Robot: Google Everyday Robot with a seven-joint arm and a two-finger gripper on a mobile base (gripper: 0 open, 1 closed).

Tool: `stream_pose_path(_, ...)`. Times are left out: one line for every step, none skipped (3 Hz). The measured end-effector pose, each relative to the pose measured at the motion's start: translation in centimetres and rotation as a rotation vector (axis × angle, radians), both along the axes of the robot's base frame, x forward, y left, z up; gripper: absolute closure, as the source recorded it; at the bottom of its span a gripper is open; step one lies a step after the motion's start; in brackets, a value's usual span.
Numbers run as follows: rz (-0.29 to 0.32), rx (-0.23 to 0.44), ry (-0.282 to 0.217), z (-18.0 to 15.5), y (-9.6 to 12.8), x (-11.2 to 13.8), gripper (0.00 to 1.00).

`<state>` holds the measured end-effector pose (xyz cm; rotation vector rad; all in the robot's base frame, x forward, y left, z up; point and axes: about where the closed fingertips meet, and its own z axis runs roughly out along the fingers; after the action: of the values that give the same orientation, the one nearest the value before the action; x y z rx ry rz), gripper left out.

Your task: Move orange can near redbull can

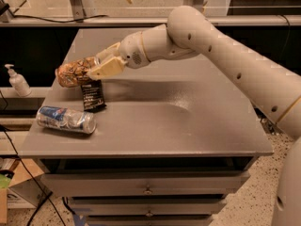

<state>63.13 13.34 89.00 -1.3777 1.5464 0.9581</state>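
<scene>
Camera view: the gripper [95,65] of a white single-arm robot hangs over the left side of a grey table [188,126], at about ten o'clock from the tabletop's centre; its cream fingers [107,68] are clamped on the orange can [74,73], which lies sideways in the grasp with its free end pointing toward nine o'clock; the can appears to ride just clear of the surface, though contact with the table cannot be ruled out. The redbull can [66,119] lies on its side near the front-left corner, at about eight o'clock from the centre and toward six o'clock from the held can; a flat black snack packet [93,96] lies between the two, its far end just under the gripper. A pump bottle [18,81] stands off the table on a ledge, at nine o'clock.

By the look of it, the pick-up is done and the carry is well along; the cans are near but not yet side by side. What is left, in all likelihood, is a short run toward six o'clock, a set-down on bare tabletop beside the silver-blue can and clear of the packet, and the release; a can laid down on its side could roll.
</scene>
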Motion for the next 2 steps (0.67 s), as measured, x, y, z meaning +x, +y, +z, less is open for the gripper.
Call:
stream_pose_path(0.064,0.043,0.039,-1.2,1.0,-3.2,1.00)
stream_pose_path(0.089,0.043,0.069,-2.2,1.3,-5.4,0.84)
